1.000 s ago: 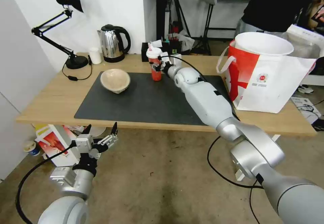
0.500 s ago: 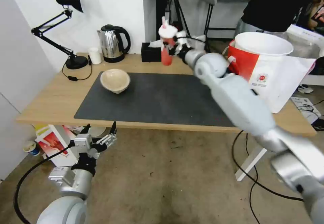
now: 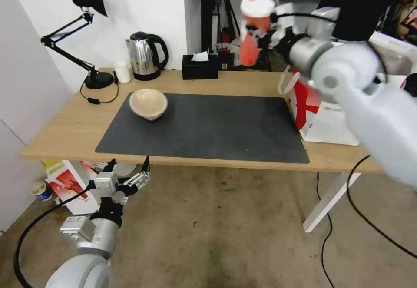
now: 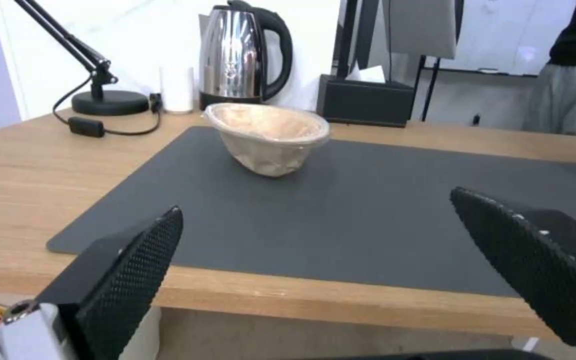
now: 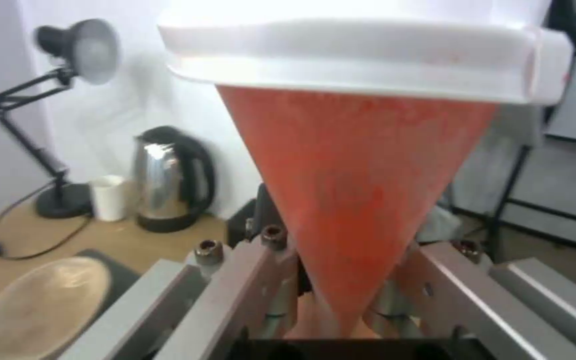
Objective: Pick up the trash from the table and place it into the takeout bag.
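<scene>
I'm holding the red drink cup (image 3: 253, 29) upright, pinched in my right gripper (image 3: 271, 31), above and just left of the takeout bag (image 3: 321, 114); left gripper (image 3: 128, 170) is idling spread in front of the table (image 3: 65, 127).

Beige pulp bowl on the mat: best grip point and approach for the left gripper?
Probably the rim. The beige pulp bowl sits upright and open on the dark mat, its wall tapering to a narrow base, so a side grasp could slip. Come from above, one finger inside the near rim and one outside. The left gripper is open, low before the table. The right gripper holds the red cup.
</scene>
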`<state>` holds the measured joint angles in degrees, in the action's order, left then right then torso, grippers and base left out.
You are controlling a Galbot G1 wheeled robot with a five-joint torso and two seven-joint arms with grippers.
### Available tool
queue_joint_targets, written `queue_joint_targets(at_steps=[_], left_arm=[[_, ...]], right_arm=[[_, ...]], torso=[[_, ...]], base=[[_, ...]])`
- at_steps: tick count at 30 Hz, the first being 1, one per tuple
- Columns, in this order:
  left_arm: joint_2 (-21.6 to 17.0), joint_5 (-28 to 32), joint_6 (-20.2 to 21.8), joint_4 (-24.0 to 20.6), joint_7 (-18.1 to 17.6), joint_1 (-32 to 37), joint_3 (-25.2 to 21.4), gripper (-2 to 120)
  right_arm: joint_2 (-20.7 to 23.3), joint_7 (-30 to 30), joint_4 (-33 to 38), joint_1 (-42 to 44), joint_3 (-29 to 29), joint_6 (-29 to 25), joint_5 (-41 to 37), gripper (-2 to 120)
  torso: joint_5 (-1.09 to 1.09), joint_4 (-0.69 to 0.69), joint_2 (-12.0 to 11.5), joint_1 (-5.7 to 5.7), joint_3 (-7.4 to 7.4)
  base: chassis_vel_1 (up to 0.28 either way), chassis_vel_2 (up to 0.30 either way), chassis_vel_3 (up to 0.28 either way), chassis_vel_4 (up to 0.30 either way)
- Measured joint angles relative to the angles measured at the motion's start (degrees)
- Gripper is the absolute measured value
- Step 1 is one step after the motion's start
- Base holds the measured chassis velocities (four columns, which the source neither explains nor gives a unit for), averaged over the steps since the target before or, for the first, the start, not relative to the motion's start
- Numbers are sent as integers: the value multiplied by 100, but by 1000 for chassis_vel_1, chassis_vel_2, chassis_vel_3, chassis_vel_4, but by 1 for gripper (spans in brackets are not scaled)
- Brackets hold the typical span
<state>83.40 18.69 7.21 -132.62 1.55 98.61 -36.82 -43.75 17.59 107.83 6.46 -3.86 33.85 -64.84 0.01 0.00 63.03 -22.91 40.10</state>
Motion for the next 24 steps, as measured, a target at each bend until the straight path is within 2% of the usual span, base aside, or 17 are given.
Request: queue_joint_targets(at_steps=[6, 15, 24], left_arm=[[-4, 0, -18, -25, 0, 11, 5, 100], [-24, -102, -152, -28, 95, 12, 11, 100], [-63, -71, -153, -38, 93, -2, 13, 100]], right_arm=[[302, 55, -162, -261, 90, 12, -197, 6], [779, -232, -1184, -793, 87, -98, -261, 6], [879, -448, -1865, -777, 158, -168, -2, 5]], torso=[[0, 0, 0, 0, 0], [0, -1, 0, -1, 0], [0, 1, 0, -1, 0]], base=[[0, 0, 0, 0], [0, 0, 0, 0], [0, 0, 0, 0]])
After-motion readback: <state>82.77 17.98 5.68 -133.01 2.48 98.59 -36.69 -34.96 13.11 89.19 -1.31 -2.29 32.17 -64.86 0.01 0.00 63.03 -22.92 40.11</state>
